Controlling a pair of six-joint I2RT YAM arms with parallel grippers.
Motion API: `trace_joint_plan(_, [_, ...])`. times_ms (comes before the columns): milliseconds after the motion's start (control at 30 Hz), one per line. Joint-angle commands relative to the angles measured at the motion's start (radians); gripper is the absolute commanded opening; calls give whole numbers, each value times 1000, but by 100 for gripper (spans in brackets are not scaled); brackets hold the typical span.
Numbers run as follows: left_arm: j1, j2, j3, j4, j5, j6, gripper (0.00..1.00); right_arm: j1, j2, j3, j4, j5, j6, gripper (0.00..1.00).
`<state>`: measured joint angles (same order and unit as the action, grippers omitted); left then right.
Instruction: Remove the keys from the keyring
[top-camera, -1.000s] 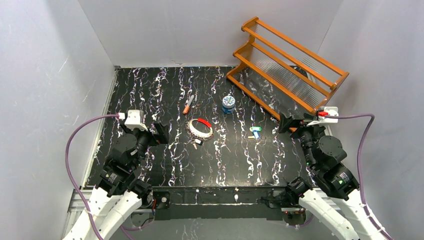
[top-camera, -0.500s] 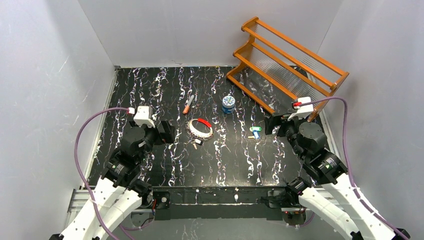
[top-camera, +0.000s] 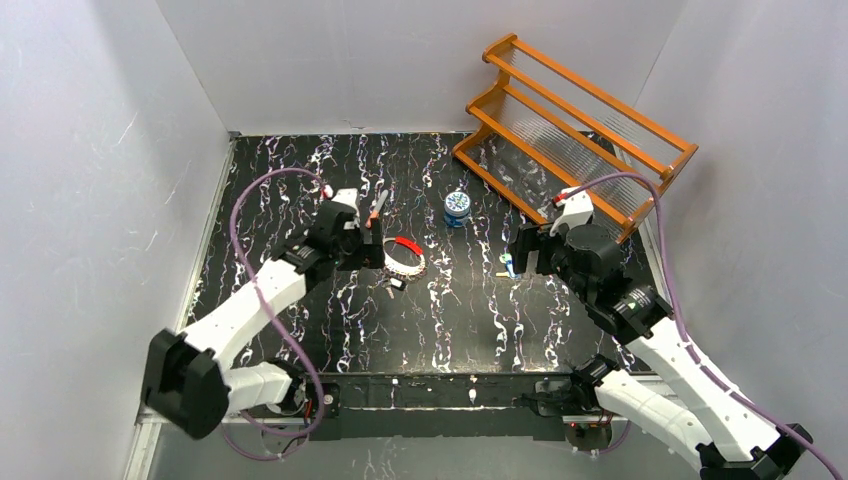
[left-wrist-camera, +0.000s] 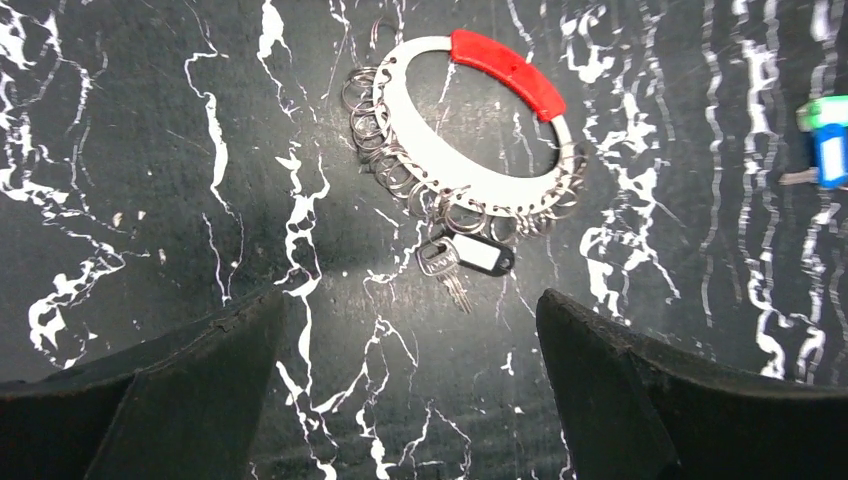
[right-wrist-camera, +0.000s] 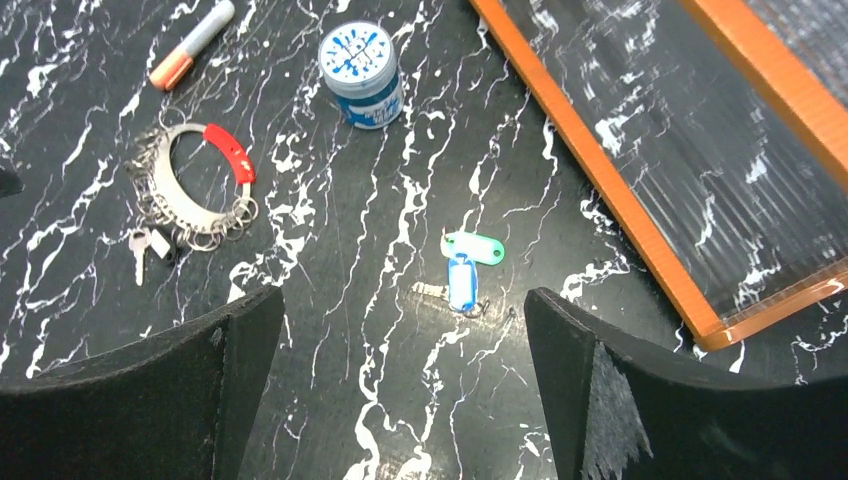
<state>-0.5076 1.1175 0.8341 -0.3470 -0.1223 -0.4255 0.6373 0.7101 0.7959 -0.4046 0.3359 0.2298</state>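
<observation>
Left wrist view looks down at a slant on the flat white oval keyring with a short red section (left-wrist-camera: 425, 165), which lies on the black, white-veined surface (left-wrist-camera: 150, 150). Small wire loops fringe its near rim. The tiny silvery keys, one beside a black tag (left-wrist-camera: 440, 262) with a white label, trail off that rim and rest on the surface just beside it.

The left pincer (left-wrist-camera: 408, 300) hovers above with its jaws spread wide and empty, framing the keys. That looks like a line-up for coming down on them or on the ring's edge. The right pincer (right-wrist-camera: 400, 297), also wide apart and holding nothing, hangs over blue and green plastic tags (right-wrist-camera: 462, 268) lying well apart from the ring. It probably needs to move nearer, since one arm must pin the ring while the other works a key free.

Farther back are a small round blue tin (right-wrist-camera: 360, 62), an orange-tipped marker (right-wrist-camera: 190, 45) and an orange wooden rack (right-wrist-camera: 640, 180).
</observation>
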Motion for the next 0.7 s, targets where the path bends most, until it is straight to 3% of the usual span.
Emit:
trace_joint_plan(0, [-1,171,95,-60,-14,-8,92,2,-2,47,-11,-40,24,99])
trace_joint_plan(367, [-40,555,273,-25,-180,-63,81,2,12,45,-17,-48,26,99])
trace_joint_plan(667, [-44,701,293,48,-201,-103,69,3,16,46,-22,-65,22,99])
